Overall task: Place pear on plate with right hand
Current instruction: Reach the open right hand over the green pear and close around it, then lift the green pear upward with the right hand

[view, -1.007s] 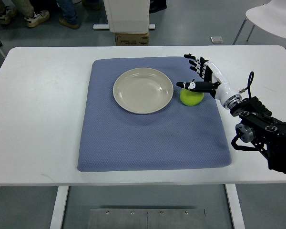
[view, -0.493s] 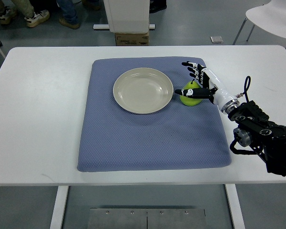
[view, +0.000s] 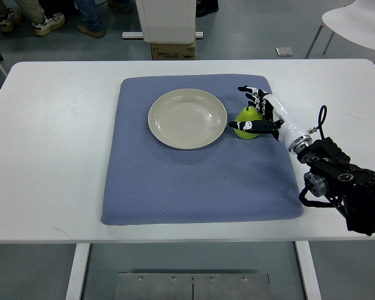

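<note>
right robot hand (view: 255,112): fingers cupped around pear (view: 245,124), thumb across its front, grip looks partly closed, not lifted | pear: on blue mat (view: 200,181) just beside plate (view: 187,118) rim, short transfer | plate empty, raised rim is the only obstacle | table (view: 50,156) otherwise bare; chair (view: 356,22) well apart

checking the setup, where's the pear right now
In the top view the pear sits on the blue mat, just right of the plate, with the right robot hand around it.
</note>
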